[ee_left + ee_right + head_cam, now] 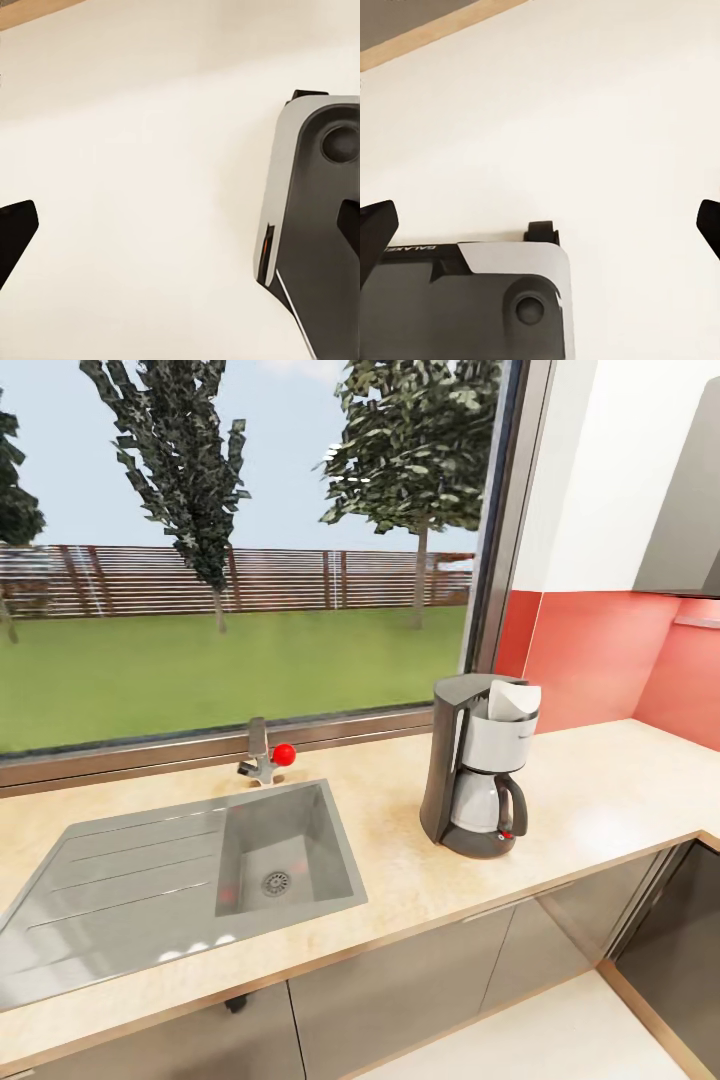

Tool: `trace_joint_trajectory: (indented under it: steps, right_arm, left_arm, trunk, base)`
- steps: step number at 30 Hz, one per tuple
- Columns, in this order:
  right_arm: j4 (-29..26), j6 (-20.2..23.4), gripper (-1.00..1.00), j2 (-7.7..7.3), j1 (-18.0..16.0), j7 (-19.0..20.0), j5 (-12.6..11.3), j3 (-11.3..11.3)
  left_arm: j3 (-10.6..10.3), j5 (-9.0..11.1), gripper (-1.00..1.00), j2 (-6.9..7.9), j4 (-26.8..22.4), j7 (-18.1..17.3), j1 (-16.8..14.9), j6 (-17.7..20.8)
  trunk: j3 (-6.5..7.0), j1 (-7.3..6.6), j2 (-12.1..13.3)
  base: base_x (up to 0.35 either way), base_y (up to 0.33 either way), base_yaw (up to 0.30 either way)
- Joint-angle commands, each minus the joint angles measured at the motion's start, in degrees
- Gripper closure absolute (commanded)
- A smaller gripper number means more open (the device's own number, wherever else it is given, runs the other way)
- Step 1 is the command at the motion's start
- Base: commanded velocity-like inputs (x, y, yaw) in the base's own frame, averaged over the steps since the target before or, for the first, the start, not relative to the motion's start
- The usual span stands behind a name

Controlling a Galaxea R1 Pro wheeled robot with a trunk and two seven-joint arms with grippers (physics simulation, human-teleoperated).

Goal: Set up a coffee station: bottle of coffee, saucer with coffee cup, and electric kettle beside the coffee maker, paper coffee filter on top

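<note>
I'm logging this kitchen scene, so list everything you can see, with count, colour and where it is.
coffee maker: one, grey and silver, on the countertop right of the sink
paper coffee filter: one, white, on top of the coffee maker
countertop: one, light beige, below the window
sink: one, grey, inset in the countertop
faucet: one, silver with red knob, behind the sink
left gripper: one, black fingers, open, above pale floor
right gripper: one, black fingers, open, above pale floor

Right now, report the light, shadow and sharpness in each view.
Head view: even daylight through the window, with no strong shadow beside the coffee maker on the countertop; the sink shows small glints; slightly soft. Both wrist views: pale floor, flat light, the left gripper and right gripper with dark fingertips at the frame edges.
</note>
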Motion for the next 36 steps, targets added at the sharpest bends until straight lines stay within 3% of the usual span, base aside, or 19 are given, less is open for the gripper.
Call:
trace_joint_trajectory:
  steps: [1, 10, 36]
  right_arm:
    - [-0.1, 0.3, -1.0, -0.01, 0.0, 0.2, -0.1, -0.3]
    - [-0.1, 0.2, -1.0, -0.12, 0.0, 0.3, 0.0, -0.3]
    - [-0.1, 0.4, -1.0, -0.01, 0.0, 0.0, 0.0, -0.3]
  left_arm:
    - [0.2, 0.3, -1.0, -0.02, -0.1, -0.1, 0.0, -0.1]
    - [0.2, 0.3, -1.0, -0.02, -0.2, 0.0, 0.0, 0.0]
    - [0.3, 0.3, -1.0, -0.02, -0.3, 0.0, -0.1, -0.2]
  trunk:
    - [-0.1, 0.03, -0.1]
    - [-0.1, 0.03, -0.1]
    - [-0.42, 0.03, -0.1]
  base:
    - [0.0, 0.0, 0.0]
    - [0.0, 0.0, 0.105]
    - [0.0, 0.0, 0.268]
